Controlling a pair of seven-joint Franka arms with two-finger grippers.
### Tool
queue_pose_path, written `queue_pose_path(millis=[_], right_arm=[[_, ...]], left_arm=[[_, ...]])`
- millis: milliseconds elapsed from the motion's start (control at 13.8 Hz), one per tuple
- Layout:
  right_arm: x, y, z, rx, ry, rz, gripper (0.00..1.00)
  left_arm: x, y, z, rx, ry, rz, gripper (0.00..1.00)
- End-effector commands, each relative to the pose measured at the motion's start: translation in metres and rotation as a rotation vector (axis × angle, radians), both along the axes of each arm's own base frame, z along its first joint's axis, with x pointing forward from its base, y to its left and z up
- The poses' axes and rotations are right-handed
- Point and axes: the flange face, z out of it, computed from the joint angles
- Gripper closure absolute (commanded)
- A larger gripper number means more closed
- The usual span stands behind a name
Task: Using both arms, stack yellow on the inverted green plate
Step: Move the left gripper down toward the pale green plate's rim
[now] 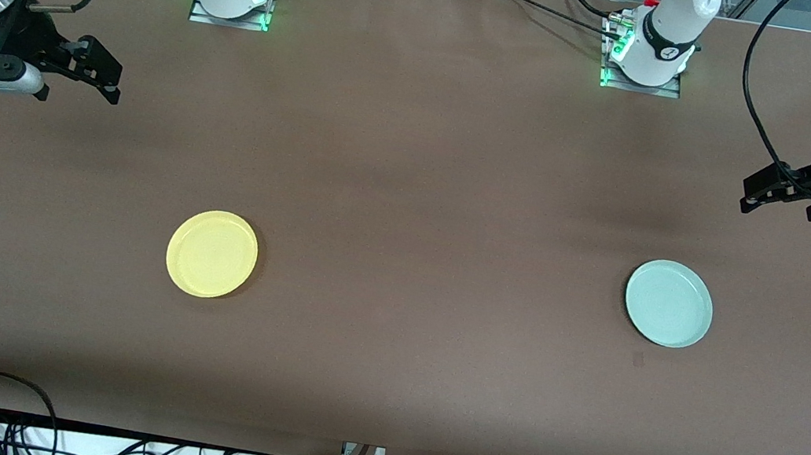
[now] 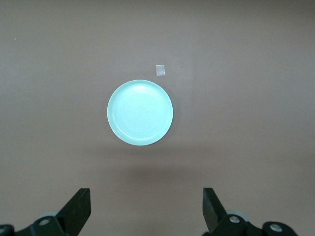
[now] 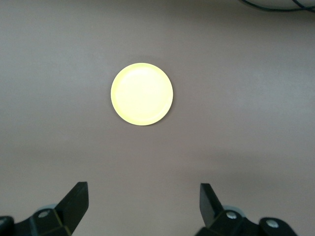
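— Yellow plate [image 1: 211, 253] sits where?
— On the brown table [image 1: 409, 204], toward the right arm's end; green plate [image 1: 668, 303] well apart, toward the left arm's end, rim up.
— Grippers?
— Left gripper [image 1: 755, 196] and right gripper [image 1: 109, 79] both hover over bare table, fingers spread, empty.

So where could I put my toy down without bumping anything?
Biggest bare patch: the table between the yellow plate and the green plate. The strip from the plates to the camera-side edge is bare too. Avoid the table's two ends, where the open left end effector and right end effector hover.
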Motion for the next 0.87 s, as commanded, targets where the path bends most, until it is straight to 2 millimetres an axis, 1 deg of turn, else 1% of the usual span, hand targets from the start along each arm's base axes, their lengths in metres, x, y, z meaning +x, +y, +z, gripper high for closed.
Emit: queue_pose_path(millis=[0,72,217,289,434,506,578,651,723,795], right_arm=[[-0.009,-0.005,0.012,0.005,0.025,0.011,0.0],[-0.01,-0.005,0.011,0.004,0.033,0.02,0.0],[-0.008,-0.018,0.002,0.001,0.074,0.058,0.0],[-0.005,-0.02,-0.003,0.002,0.075,0.063,0.0],[-0.003,-0.023,-0.004,0.002,0.075,0.057,0.0],[-0.003,-0.023,-0.006,0.003,0.077,0.057,0.0],[-0.002,-0.023,-0.006,0.01,0.079,0.055,0.0],[-0.001,-0.023,-0.009,0.016,0.084,0.054,0.0],[-0.001,-0.023,-0.01,0.015,0.085,0.054,0.0],[0.001,-0.021,-0.014,0.014,0.09,0.055,0.0]], left_arm=[[-0.005,-0.005,-0.01,-0.008,0.06,-0.016,0.0],[0.003,-0.004,-0.006,-0.003,0.056,-0.017,0.0],[0.009,-0.006,0.001,-0.003,0.056,-0.014,0.0],[0.008,-0.006,0.001,-0.002,0.058,-0.008,0.0],[0.007,-0.006,-0.001,-0.002,0.082,-0.02,0.0],[0.01,-0.006,-0.006,-0.002,0.09,-0.02,0.0],[0.011,-0.006,-0.003,-0.002,0.089,-0.018,0.0],[0.012,-0.006,-0.004,-0.001,0.093,-0.018,0.0],[0.015,-0.004,-0.01,0.0,0.102,-0.018,0.0],[0.018,-0.001,-0.009,0.0,0.1,-0.035,0.0]])
